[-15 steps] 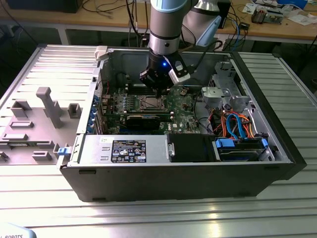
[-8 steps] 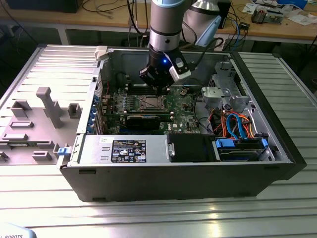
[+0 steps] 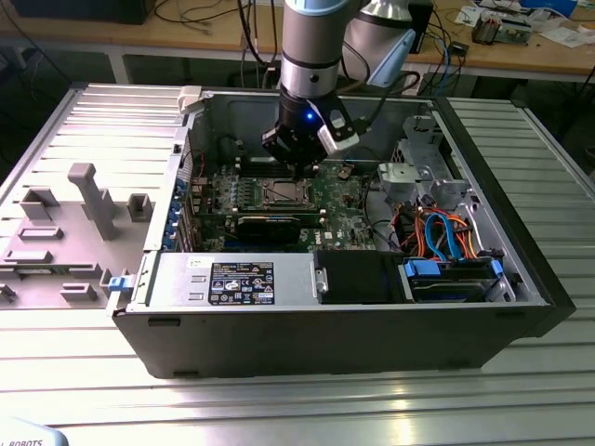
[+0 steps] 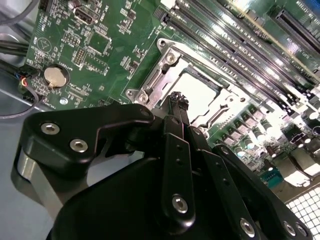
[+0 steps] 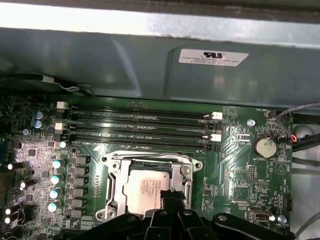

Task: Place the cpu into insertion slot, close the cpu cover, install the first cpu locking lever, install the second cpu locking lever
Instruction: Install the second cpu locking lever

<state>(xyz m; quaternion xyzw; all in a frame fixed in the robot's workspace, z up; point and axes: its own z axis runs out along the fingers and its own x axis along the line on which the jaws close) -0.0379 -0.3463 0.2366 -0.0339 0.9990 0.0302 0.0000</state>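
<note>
Silver-topped, the cpu [image 5: 148, 190] sits in the insertion slot [image 4: 165, 75] on the green board, and the cpu cover [image 5: 116, 185] lies closed around it. We see our gripper [image 4: 177, 97] just above its edge, jaws pinched narrow, holding nothing.

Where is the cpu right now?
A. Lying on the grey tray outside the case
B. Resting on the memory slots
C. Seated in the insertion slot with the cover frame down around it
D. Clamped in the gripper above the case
C: in both wrist views the cpu sits flat in the insertion slot, the cpu cover framing it, with the gripper just at the socket's edge.
</note>
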